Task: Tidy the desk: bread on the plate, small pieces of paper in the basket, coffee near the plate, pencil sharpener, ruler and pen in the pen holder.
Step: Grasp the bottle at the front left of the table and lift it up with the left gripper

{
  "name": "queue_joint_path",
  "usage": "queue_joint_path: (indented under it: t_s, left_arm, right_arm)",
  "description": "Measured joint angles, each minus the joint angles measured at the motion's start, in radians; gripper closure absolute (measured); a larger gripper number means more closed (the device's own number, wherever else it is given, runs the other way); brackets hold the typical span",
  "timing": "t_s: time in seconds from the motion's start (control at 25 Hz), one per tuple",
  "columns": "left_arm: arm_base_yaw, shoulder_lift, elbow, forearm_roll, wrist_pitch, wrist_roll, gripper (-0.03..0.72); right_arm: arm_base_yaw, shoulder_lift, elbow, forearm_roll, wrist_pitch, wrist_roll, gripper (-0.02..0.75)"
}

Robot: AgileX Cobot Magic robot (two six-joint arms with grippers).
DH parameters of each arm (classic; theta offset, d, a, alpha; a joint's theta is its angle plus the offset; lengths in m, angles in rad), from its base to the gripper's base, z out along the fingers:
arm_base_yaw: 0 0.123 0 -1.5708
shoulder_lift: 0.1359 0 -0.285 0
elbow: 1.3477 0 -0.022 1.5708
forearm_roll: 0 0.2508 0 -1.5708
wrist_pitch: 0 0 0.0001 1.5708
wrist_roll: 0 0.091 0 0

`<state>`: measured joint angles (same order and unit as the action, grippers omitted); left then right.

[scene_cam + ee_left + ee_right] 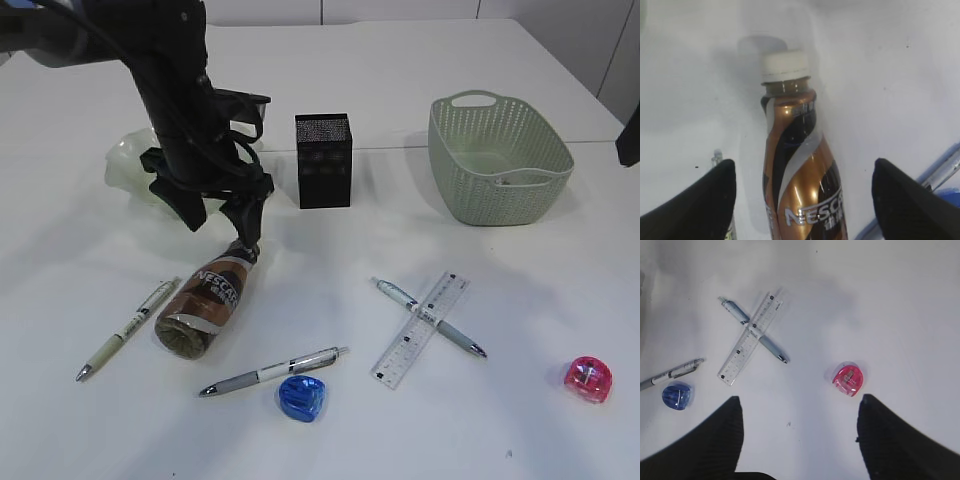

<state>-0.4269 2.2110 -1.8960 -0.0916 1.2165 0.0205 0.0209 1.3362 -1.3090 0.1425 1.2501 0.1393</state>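
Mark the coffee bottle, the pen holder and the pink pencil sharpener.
coffee bottle (pixel 800 165), left wrist view, on the brown and gold label.
pen holder (pixel 323 165), exterior view, on its black mesh front wall.
pink pencil sharpener (pixel 849 379), right wrist view, on the middle of its top face.

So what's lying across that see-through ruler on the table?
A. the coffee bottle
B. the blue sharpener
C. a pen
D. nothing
C: a blue-grey pen and the clear ruler form an X, seen from both the exterior and right wrist views, though which one lies on top is hard to tell.
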Motion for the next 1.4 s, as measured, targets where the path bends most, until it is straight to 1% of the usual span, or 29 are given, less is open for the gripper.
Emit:
queue_joint_path:
  t_s: [0.72, 1.4]
  left_arm:
    - [0.0, 0.131, -0.019, -0.004, 0.0, 0.0, 0.095]
    - [0.0, 0.167, -0.019, -0.004, -0.004, 0.0, 0.103]
  right_arm:
    - [0.0, 0.0, 0.0, 0.0, 0.0, 0.0, 0.186]
    - [0.0, 0.0, 0.0, -0.006, 0.0, 0.0, 0.187]
